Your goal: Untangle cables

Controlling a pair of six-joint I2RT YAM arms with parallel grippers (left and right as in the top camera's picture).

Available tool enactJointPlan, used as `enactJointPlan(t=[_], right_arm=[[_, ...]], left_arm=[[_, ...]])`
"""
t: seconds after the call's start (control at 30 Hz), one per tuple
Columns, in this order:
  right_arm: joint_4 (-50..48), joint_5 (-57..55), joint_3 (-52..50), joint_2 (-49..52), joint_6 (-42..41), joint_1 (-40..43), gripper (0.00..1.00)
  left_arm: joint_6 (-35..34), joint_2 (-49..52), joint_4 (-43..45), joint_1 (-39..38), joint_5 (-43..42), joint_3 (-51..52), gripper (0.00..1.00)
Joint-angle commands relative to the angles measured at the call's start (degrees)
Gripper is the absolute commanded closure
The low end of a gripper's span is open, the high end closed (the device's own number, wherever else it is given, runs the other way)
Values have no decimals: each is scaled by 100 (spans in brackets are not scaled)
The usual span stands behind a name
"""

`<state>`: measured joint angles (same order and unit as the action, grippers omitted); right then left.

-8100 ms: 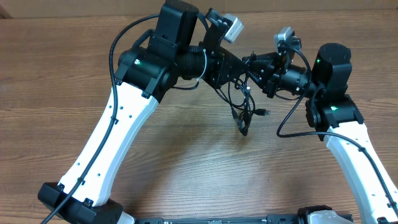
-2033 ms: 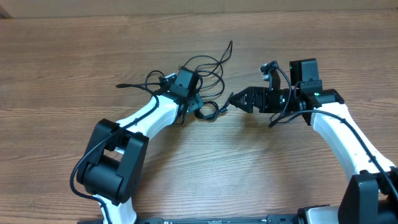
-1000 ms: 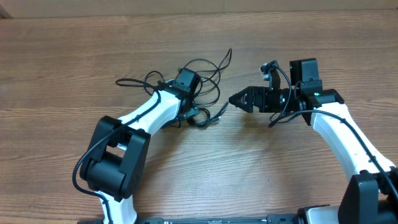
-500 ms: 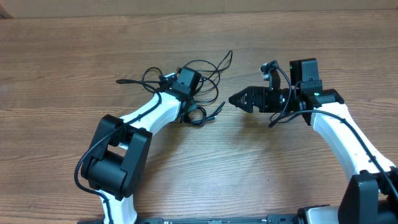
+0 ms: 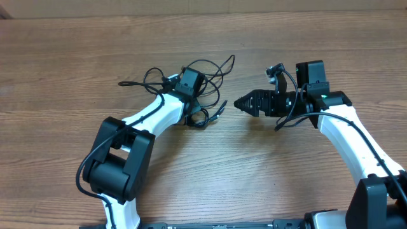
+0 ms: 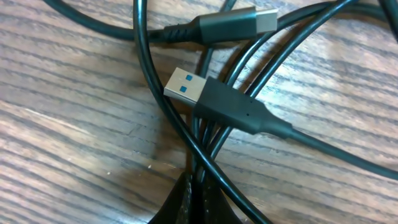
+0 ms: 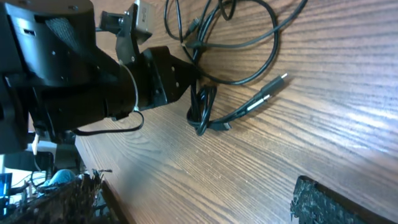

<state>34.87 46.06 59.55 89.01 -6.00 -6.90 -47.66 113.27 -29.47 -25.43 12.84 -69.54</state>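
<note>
Since a second earlier, the left gripper [image 6: 191,200] had snapped together on the cables [image 5: 213,71], its black jaws pinching several strands of the bundle (the loose plug end by the wrist had also shifted a little). Just beyond the pinch lay a USB-A plug [image 6: 186,87] with a blue tongue, and past it a USB-C plug [image 6: 258,20]. The tangle sat on the far half of the wooden table [image 5: 63,63], about midway between its side edges. The right gripper [image 5: 240,103] hung just right of the tangle, jaws wide apart, holding nothing.
</note>
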Motion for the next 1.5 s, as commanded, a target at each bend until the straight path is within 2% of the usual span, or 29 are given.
enactJointPlan(t=[0.0,0.13,0.3,0.43,0.57,0.67,0.9,1.03,1.2,1.43,1.47], right_arm=[[61,57,35,7,2,-26,0],[39,380,35,7,7,-26,0],[39,660,35,7,50,-26,0],[39,1003,35,4,199,-26,0],[39,1163,35,4,210,-28,0],[35,1722,35,4,566,-28,0],[31,2205,35,4,807,-57,0],[-7,2114,35,4,1215,-302,0],[-46,1631,35,4,1209,-570,0],[0,1633,35,4,1209,-686,0],[85,1633,35,4,1209,-686,4]], left_arm=[[-17,490,-848,57,-868,-2,96],[-15,479,-1729,170,-1064,-660,96],[-46,479,-3335,374,-1191,-2035,96],[-380,476,-4437,527,-1213,-3075,96],[-765,476,-5119,680,-1432,-3832,96],[-1021,476,-5362,791,-1746,-4146,96],[-1062,479,-5716,1086,-3418,-4282,96],[-1056,479,-6026,1078,-3353,-4282,96],[-909,479,-6054,1067,-3187,-4282,96],[-505,479,-6137,1062,-3171,-4280,96],[-501,479,-6144,1062,-3171,-4280,96]])
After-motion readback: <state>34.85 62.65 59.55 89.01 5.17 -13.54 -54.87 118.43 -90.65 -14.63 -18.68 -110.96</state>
